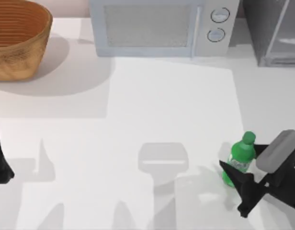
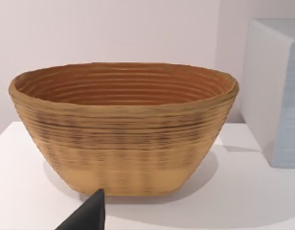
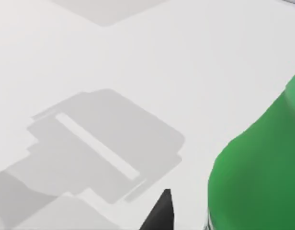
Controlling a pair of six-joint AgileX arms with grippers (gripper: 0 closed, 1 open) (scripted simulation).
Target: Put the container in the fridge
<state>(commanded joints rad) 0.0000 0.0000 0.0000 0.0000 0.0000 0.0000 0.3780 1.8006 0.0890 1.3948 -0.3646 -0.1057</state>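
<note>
- Green plastic marks the container [image 1: 242, 157], a small bottle with a green screw cap and a white-green label, standing upright on the white surface [image 1: 152, 110] at the near right.
- The right claw [image 1: 244, 184] sits at the bottle's near side, its dark fingers [image 1: 233, 171] spread apart, with one tip touching or just beside the bottle's base; whether the other finger touches it I cannot tell.
- The fridge [image 1: 274, 31], dark grey with a lighter framed glass-like door, stands at the far right corner, well apart from the bottle.
- Just left of the fridge along the far edge is a light grey microwave [image 1: 159, 26] with two round knobs [image 1: 219, 15].
- A woven brown basket [image 1: 18, 40] rests at the far left corner.
- Bare white surface lies between the bottle and the fridge, and nothing stands on it.
- The left arm is parked at the left edge, and its claw [image 1: 1, 163] shows there as a dark shape; I cannot tell whether its fingers are apart or together.
- The left wrist view shows the basket's [image 2: 123, 129] ribbed inside and the microwave's [image 2: 277, 91] side wall, plus one dark fingertip [image 2: 90, 213].
- The right wrist view brings the bottle's green body [image 3: 262, 167] up close beside one dark fingertip [image 3: 162, 208], with grey shadows on the surface [image 3: 138, 57].
</note>
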